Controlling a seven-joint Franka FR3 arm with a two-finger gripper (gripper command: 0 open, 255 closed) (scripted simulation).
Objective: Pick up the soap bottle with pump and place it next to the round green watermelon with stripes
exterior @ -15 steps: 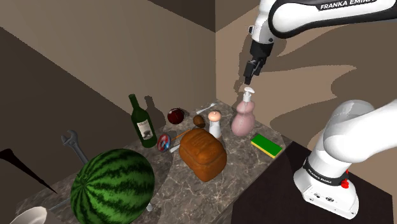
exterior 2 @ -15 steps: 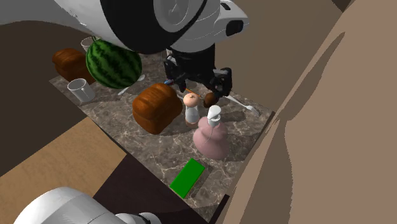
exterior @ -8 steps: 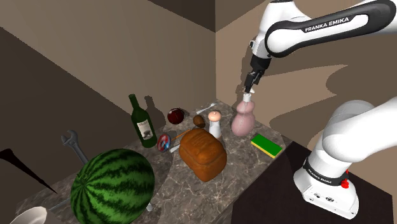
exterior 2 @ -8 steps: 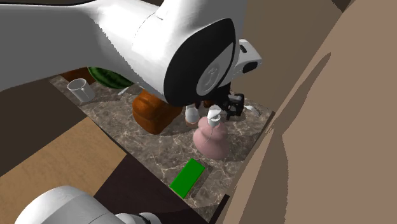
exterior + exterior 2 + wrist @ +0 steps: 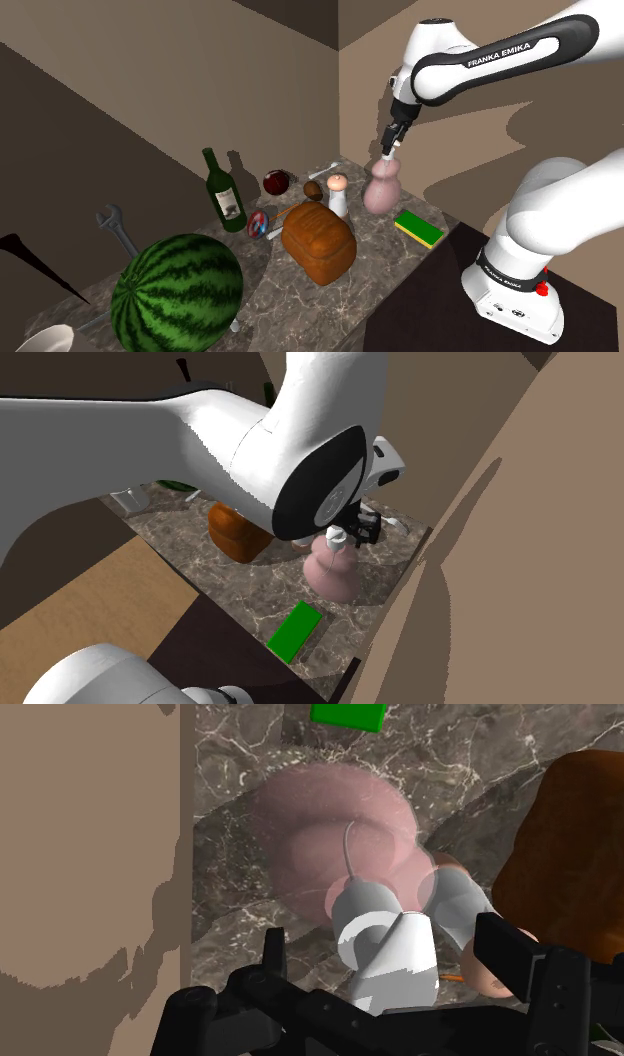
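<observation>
Pink pump bottle (image 5: 383, 190) upright, striped green watermelon (image 5: 177, 292) well apart

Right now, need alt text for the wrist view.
The open black end effector straddles the white pump head of a pink soap bottle without touching it, above a dark marbled counter. A brown loaf lies beside the bottle, a green block beyond it, a tan wall opposite the loaf.

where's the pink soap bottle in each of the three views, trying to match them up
Shoulder view: the soap bottle stands right of centre, by the wall corner, beneath the gripper.
Second exterior view: the bottle is at centre, just below the big arm joint.
Wrist view: the bottle is straight ahead of the gripper, its pump head between the open fingers.
Shared landmark: the green sponge lying beside it.
</observation>
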